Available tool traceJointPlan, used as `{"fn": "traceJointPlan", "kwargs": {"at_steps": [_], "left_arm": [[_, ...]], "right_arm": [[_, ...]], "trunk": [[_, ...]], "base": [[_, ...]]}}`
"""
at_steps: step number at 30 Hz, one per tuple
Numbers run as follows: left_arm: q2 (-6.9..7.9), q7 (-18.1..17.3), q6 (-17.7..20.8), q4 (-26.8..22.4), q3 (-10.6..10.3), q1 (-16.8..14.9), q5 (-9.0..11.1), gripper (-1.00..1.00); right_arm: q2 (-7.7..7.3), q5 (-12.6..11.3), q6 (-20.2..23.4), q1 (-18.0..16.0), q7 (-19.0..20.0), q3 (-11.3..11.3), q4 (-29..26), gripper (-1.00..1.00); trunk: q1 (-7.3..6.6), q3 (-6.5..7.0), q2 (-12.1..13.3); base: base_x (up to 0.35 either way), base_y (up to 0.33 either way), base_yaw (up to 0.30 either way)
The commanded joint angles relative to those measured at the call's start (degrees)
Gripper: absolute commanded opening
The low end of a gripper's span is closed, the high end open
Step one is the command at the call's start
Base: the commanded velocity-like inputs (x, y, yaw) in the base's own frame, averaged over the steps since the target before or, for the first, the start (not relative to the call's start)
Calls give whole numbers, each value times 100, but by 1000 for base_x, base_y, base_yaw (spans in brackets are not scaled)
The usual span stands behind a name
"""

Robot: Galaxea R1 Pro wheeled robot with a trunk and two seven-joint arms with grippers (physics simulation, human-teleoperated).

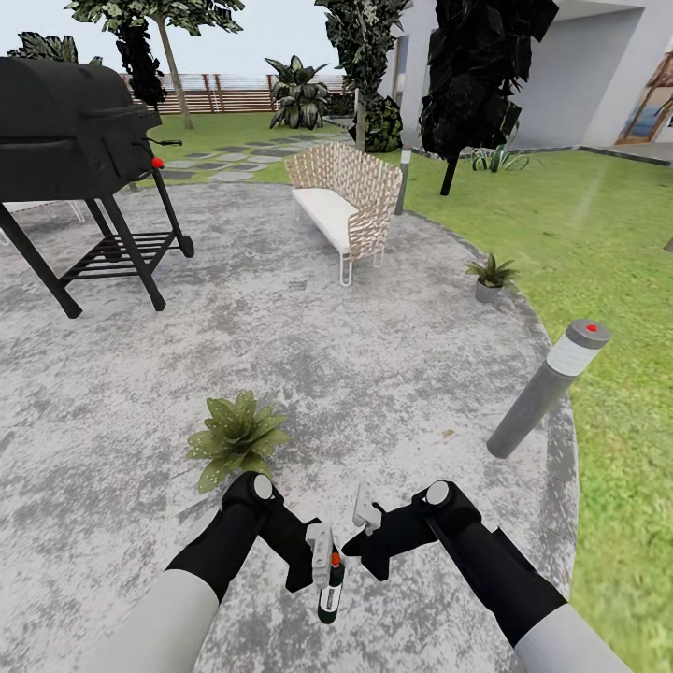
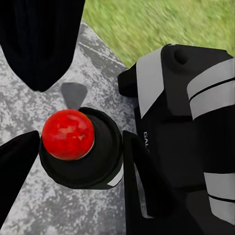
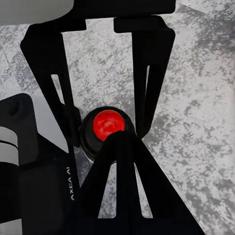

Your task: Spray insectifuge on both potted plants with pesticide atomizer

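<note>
Atomizer: we see the pesticide atomizer (image 1: 330, 587) hanging upright at the near edge of the scene, between our two arms and above the stone patio (image 1: 374, 374); dark green body, whitish label, red-orange top.
Left gripper: our left gripper (image 1: 318, 553) appears pinched on the atomizer's upper part; in the left wrist view its fingers (image 2: 142, 181) sit on either side of the dark collar under the red cap (image 2: 67, 134).
Right gripper: our right gripper (image 1: 366, 519) sits just right of the bottle with its jaws closed; in the right wrist view its tip (image 3: 122, 166) seems to rest at the red cap (image 3: 107, 124), though we cannot tell whether it touches.
Handling: we judge the bottle light and rigid, probably smooth-sided, so a grip high on the neck keeps it from sliding and leaves the head free to press.
Near plant: one potted plant (image 1: 236, 436) lies just beyond the left arm.
Far plant: the second potted plant (image 1: 491, 275), in a grey pot, stands far right at the patio edge, near the lawn (image 1: 598, 243).
Nearby: a bollard lamp (image 1: 547, 388) leans on the right; a wicker chair (image 1: 344, 198) and a black grill (image 1: 79, 140) stand farther off.
</note>
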Motion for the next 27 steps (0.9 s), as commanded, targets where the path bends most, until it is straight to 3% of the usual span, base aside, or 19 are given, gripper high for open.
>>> {"fn": "traceJointPlan", "kwargs": {"at_steps": [1,8,11,13,16,19,20,24,27], "left_arm": [[-5,-28,50,-8,0,-2,-21,-100],[13,-32,50,-7,8,-2,-36,-100],[161,-38,55,-7,18,-2,-74,-100],[312,-45,63,-5,25,-2,-302,-100],[585,-45,260,1,57,-2,-977,-100],[816,-30,508,4,67,-2,-1177,-100],[845,-28,536,6,68,-2,-1196,-100],[889,-13,596,10,176,5,-1220,-100],[887,10,621,14,677,16,-1215,-100]], "right_arm": [[-5,16,49,-4,19,7,-11,-100],[-7,18,49,-4,19,7,-9,-100],[-7,17,49,-5,19,7,-8,-100],[-4,18,49,-7,19,3,-4,-100],[-1,21,49,-5,18,-1,1,-100],[-7,11,49,-4,12,-14,5,-100],[-12,5,45,-4,11,-21,7,100],[-71,-23,41,-5,10,-54,37,100],[-152,-29,30,-4,-20,-75,228,100]], "trunk": [[0,-4,-2],[0,-4,-2],[0,-4,-2],[0,-4,-2],[0,-4,-2],[0,-4,-2],[0,-4,-2],[0,-4,-2],[0,-4,-2]], "base": [[0,0,0],[0,0,0],[0,0,0],[0,0,0],[0,0,0],[0,0,0],[0,0,0],[0,0,0],[0,0,0]]}}
